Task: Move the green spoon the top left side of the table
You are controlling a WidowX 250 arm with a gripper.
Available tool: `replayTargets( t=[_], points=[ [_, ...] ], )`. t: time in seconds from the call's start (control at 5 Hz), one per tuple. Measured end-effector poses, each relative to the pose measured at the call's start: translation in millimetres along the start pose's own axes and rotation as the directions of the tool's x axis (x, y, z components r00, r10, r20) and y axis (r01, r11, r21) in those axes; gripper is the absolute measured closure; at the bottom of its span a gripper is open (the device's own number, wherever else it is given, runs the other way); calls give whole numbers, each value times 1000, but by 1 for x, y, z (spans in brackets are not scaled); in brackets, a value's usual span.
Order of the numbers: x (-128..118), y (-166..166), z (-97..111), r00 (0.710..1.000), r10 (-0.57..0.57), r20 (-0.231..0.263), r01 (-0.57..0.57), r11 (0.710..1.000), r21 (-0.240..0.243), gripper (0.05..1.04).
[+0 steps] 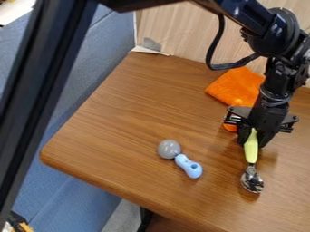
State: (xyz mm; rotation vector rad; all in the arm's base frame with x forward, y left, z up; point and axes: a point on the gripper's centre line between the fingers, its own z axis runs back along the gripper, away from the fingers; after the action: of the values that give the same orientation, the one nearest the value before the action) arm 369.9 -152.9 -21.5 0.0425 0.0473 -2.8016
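Ok so the end effector [253, 136] has the green spoon [250, 152] gripped by its handle, bowl pointing down-view, bench [115, 124] goal probably up-left.

"How is the scene lit?"

"The table [115, 127] is lit brightly and fairly evenly, and soft shadows are cast on it around the green spoon [250, 152]."

"Is any glare seen?"

"Small glints are caught by the spoon's metal bowl and by the glossy black arm [275, 34]. The post [42, 90] at the left is sunk in near-black. The light's source cannot be made out."
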Motion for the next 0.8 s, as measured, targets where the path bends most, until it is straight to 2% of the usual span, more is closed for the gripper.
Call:
replayTargets(
  t=[0.4,0.6,0.8],
  points=[
    [8,12,2,998,-67,16,66,995,70,670],
    [28,43,25,989,-148,-27,150,979,140,670],
    [27,44,44,986,-156,-63,164,972,166,670]
  ],
)
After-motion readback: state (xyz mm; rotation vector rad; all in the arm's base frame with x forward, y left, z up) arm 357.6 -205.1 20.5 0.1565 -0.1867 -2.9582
